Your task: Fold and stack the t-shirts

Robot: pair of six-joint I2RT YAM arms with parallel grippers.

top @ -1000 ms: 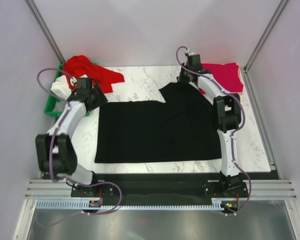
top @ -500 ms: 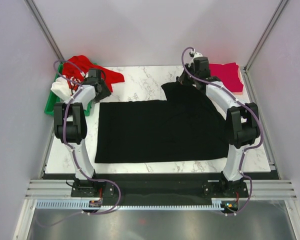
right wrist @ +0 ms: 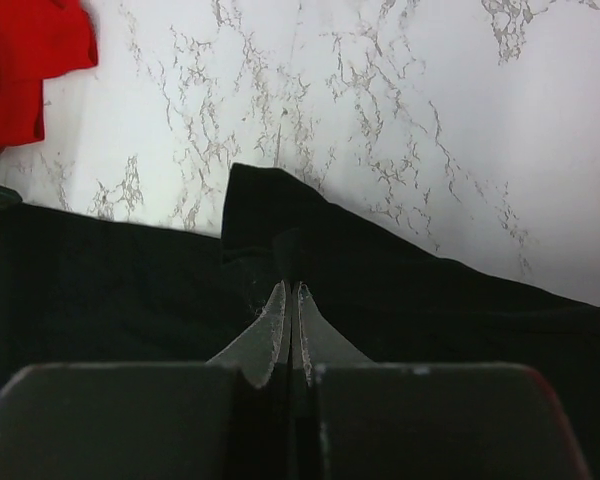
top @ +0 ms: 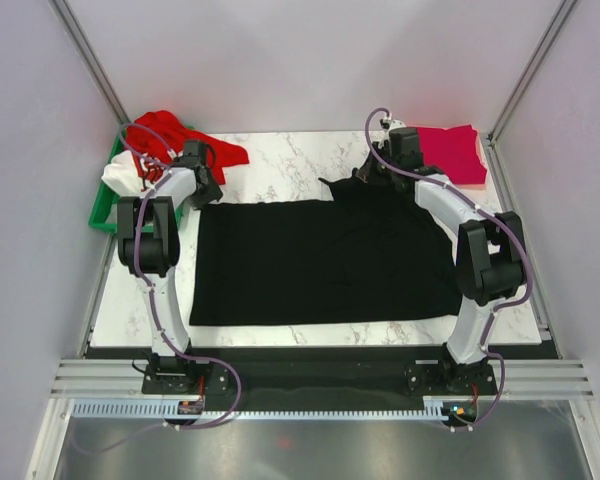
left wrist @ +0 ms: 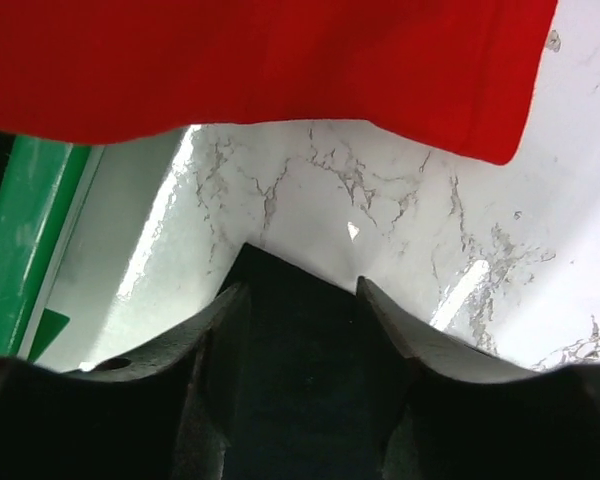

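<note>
- Top external: black t-shirt (top: 320,265) lies spread flat in the middle of the table (top: 280,160); crimson-pink t-shirt (top: 450,152) sits folded at the far right corner; red t-shirt (top: 175,135) and white t-shirt (top: 118,175) are heaped on the green bin (top: 102,212) at far left
- Right wrist: right gripper (right wrist: 290,290) is pinched tight on the black t-shirt's far right part (sleeve or shoulder, can't tell which), with cloth tented up at the tips
- Left wrist: left gripper (left wrist: 302,290) has its jaws apart, straddling the black t-shirt's far left corner; cloth sits between the fingers, not clamped as far as I can see; the red t-shirt's edge is just beyond, apart from it
- Step, my read: getting both far corners in hand for the first fold of the black one; one piece looks done, three to go
- Next needs: left clamps the corner with only black cloth in the bite, then both arms lift level and carry the far edge toward the near edge in sync, else the fold skews
</note>
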